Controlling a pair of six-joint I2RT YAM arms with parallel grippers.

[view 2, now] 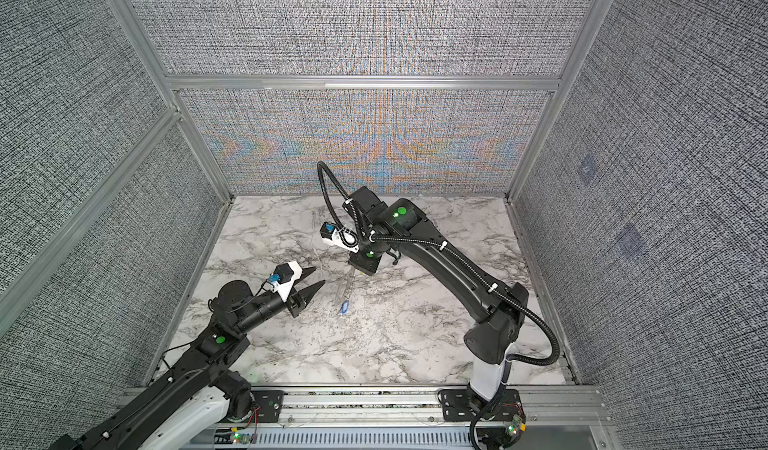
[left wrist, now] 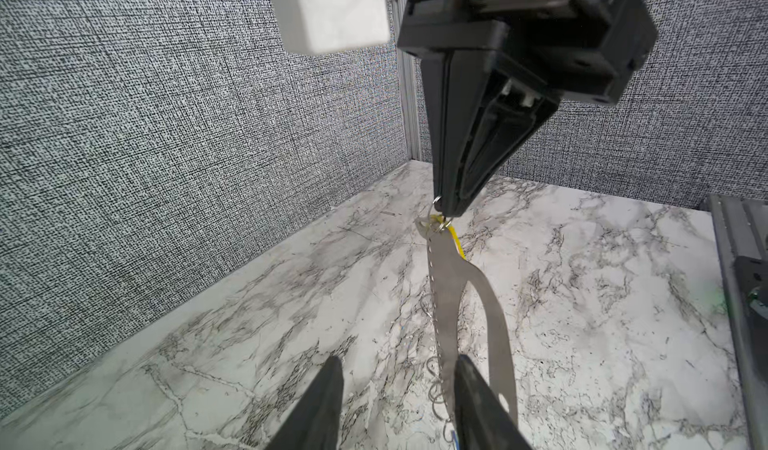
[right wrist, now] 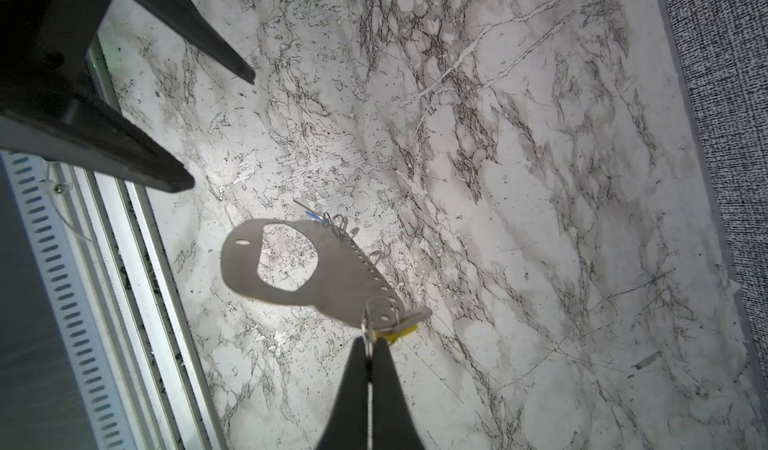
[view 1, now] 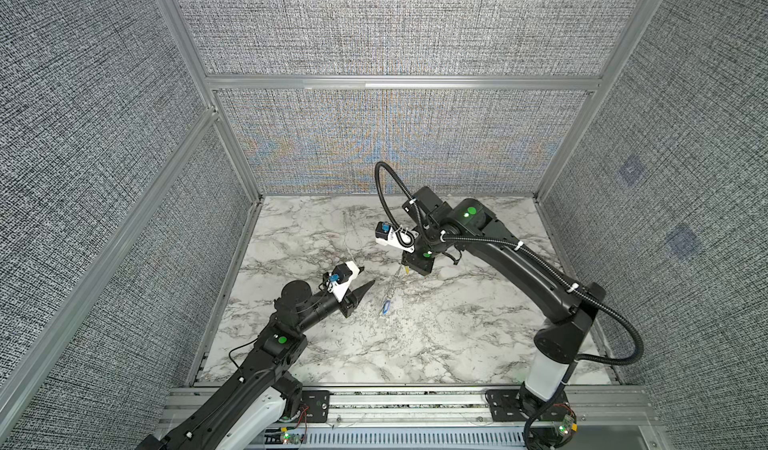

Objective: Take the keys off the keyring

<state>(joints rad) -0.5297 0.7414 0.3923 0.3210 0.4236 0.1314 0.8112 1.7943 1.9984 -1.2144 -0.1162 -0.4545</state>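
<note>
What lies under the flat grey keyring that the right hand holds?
Through the big hole in the keyring, only the marble table shows. At its holed edge, wire rings and a sliver of the blue key stick out; the rest of them is covered.

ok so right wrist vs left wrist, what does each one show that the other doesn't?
Right wrist only: the keyring's broad face, with the small slot at its free end. Left wrist only: the right tool's whole body, keyring nearly edge-on. Both: right tool shut on the wire ring by the yellow key; left tool open, holding nothing.
</note>
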